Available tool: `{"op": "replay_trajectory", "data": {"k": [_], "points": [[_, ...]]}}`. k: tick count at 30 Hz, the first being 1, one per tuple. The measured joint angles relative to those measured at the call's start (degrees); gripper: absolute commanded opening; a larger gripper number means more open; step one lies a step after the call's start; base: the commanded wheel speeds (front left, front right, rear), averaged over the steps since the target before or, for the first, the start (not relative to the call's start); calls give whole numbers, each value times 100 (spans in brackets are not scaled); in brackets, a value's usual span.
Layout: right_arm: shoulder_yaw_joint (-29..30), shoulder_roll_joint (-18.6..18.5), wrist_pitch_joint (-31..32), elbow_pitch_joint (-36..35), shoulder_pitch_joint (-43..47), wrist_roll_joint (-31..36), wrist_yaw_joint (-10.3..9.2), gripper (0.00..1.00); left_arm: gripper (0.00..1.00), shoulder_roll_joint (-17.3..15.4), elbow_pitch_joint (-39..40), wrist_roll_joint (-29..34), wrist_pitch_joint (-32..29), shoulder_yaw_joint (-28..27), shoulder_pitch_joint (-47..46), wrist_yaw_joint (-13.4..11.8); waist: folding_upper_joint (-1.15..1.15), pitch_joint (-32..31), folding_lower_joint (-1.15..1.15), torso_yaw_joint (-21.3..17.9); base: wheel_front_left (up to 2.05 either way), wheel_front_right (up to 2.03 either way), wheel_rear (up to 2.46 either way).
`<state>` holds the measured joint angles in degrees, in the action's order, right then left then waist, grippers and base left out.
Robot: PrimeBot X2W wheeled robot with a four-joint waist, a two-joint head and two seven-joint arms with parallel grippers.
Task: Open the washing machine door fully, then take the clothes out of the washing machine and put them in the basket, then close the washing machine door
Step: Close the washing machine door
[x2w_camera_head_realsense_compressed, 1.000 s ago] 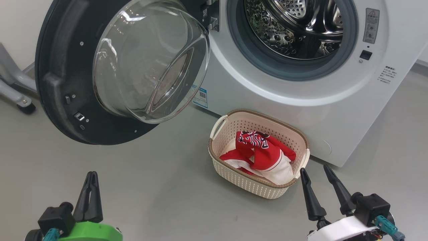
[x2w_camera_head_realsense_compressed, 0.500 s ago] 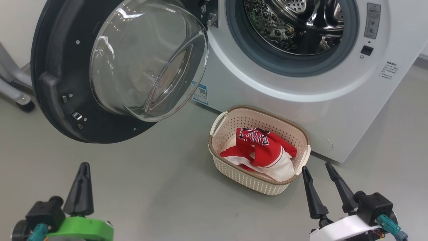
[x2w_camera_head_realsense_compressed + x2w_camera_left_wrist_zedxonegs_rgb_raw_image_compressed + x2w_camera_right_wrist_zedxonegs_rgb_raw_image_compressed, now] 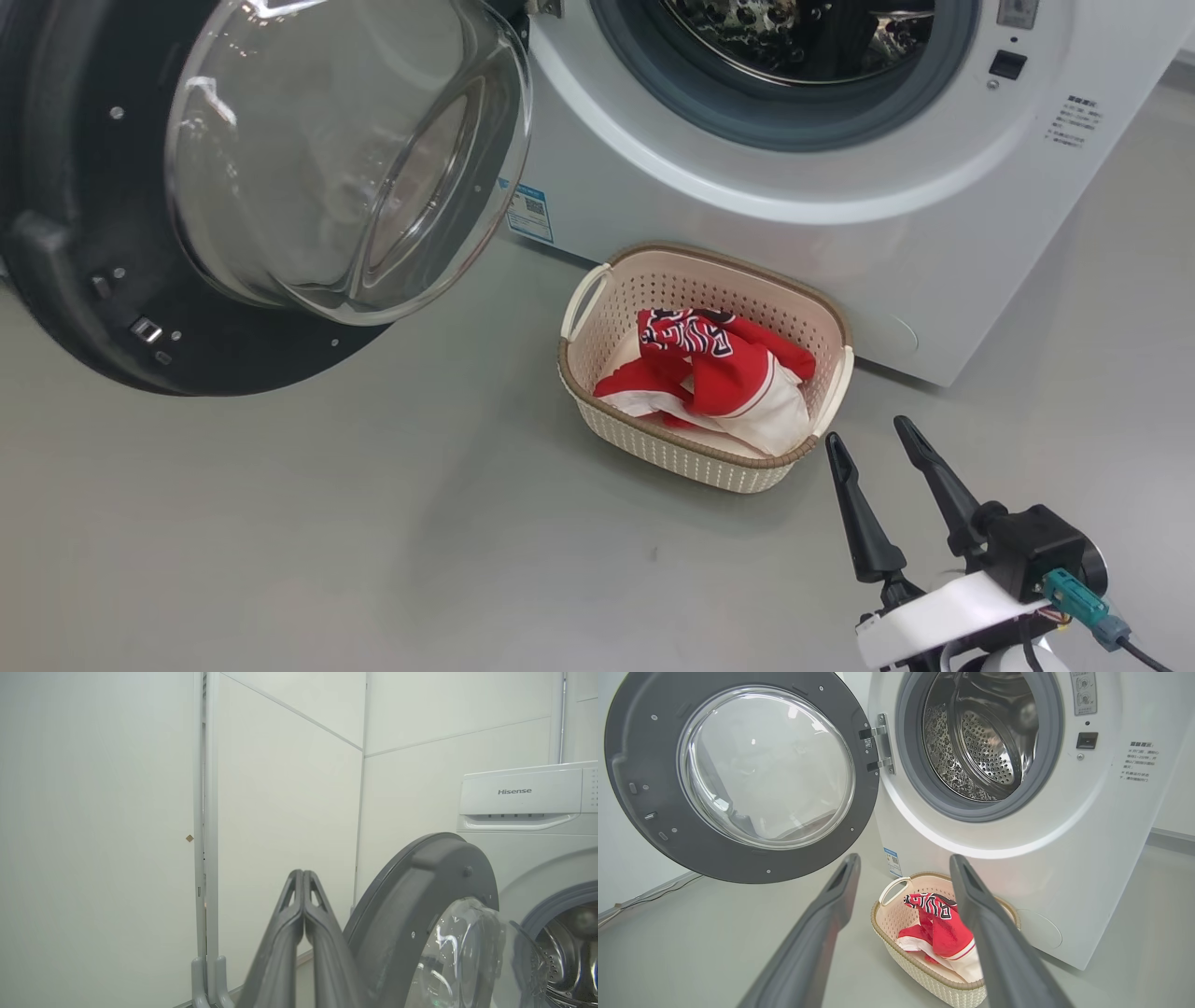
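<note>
My left gripper (image 3: 303, 873) is pressed together on nothing, aimed at a pale wall (image 3: 93, 812) beside the washing machine door (image 3: 406, 891); my right gripper (image 3: 867, 430) hangs spread and empty just beside the basket (image 3: 693, 464). The clothes (image 3: 724, 369) (red and white, bunched) lie in that basket, just in front of the washing machine (image 3: 747, 243), door swung wide open.

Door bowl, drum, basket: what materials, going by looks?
Door bowl: clear, glossy, with sharp reflections; glass, possibly clear plastic.
Drum: mirror-bright perforated metal, likely stainless steel.
Basket: matte cream moulded plastic, perforated walls, brown woven-look rim.
</note>
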<state>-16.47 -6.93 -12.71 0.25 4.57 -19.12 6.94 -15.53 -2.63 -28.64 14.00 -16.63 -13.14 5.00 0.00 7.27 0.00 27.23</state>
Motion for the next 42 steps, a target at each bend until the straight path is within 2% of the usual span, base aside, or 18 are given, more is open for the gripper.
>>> {"op": "replay_trajectory", "data": {"k": [4, 11, 15, 23, 25, 30, 42], "points": [[5, -54, 37, -48, -129, 34, 0, 100, 0, -201, -319, -898, -394, -542, -477, 47, 0, 175, 0, -178, 0, 0, 0], [-23, -75, 81, -52, -241, 68, 0, 100, 0, -249, -1263, -2499, -1291, -1293, -1282, 52, 0, 410, 0, -545, 0, 0, 0], [-19, -107, 81, -38, -277, 68, 0, 100, 0, -311, -1817, -3106, -1789, -1659, -1773, -244, 0, 492, 0, -741, 0, 0, 0], [-18, -111, 80, -14, -324, 68, 0, 100, 0, -352, -2816, -4424, -2503, -2684, -2674, -1018, 0, 523, 0, -1003, 0, 0, 0], [5, -112, 79, 1, -324, 67, 0, 100, 0, -386, -3016, -4588, -2515, -2915, -2865, -1132, 0, 513, 0, -1034, 0, 0, 0], [14, -103, 79, 2, -324, 65, 0, 100, 0, -575, -3461, -4869, -2688, -3268, -3107, -1180, 0, 514, 0, -1057, 0, 0, 0], [33, -100, 77, 1, -325, 60, -1, 100, 0, -837, -4190, -4755, -3385, -2827, -3112, -1182, 0, 552, 0, -1076, 0, 0, 0]]}}
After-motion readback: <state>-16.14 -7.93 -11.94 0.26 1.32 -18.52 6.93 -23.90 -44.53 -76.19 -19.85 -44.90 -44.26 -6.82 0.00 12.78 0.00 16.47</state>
